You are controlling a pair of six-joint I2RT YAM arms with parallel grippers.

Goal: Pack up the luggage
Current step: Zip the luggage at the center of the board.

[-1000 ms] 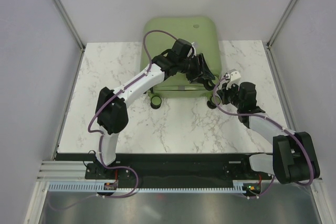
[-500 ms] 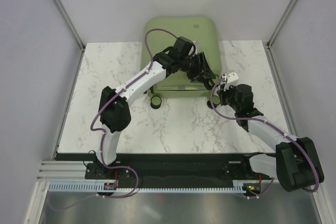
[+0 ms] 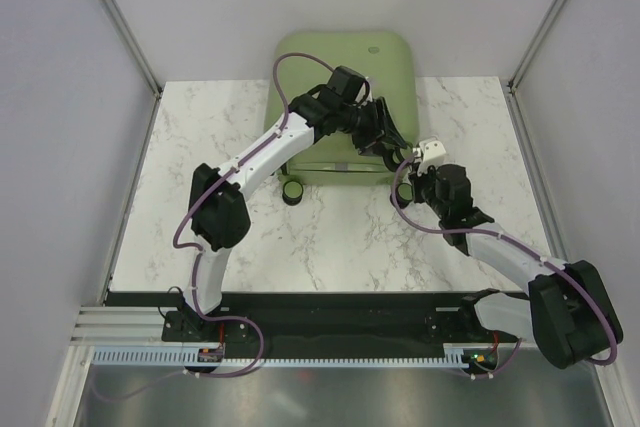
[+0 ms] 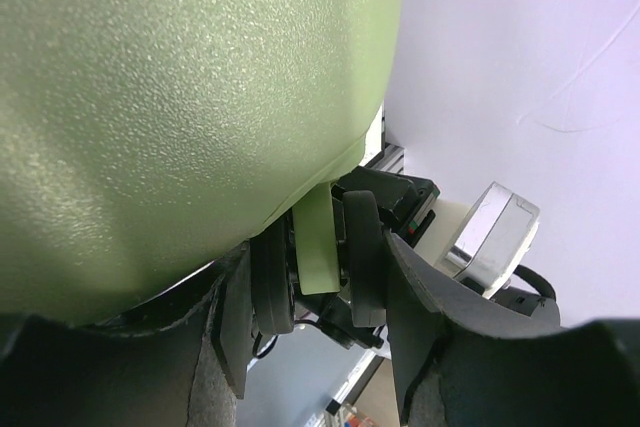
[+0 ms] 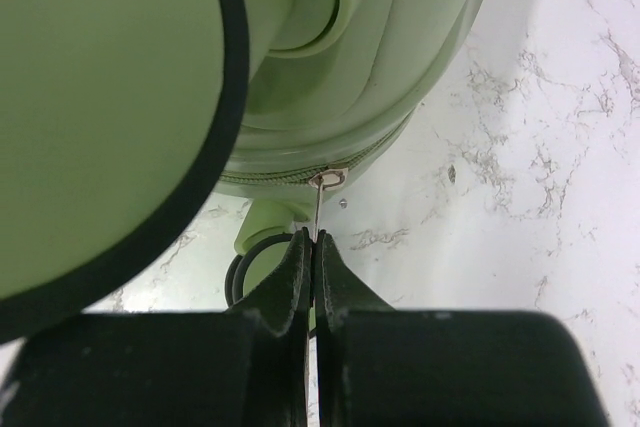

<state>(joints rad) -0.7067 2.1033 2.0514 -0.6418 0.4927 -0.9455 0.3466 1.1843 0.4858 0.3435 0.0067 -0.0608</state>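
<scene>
Right gripper jaws are pinched shut on the zipper pull, left gripper seems clamped across a wheel, and the luggage lies closed at the table's far edge, so only zipping looks left.

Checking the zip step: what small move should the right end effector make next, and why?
Probably draw the zipper pull along the luggage seam: the right end effector is shut on it, while the left end effector grips a wheel.
</scene>
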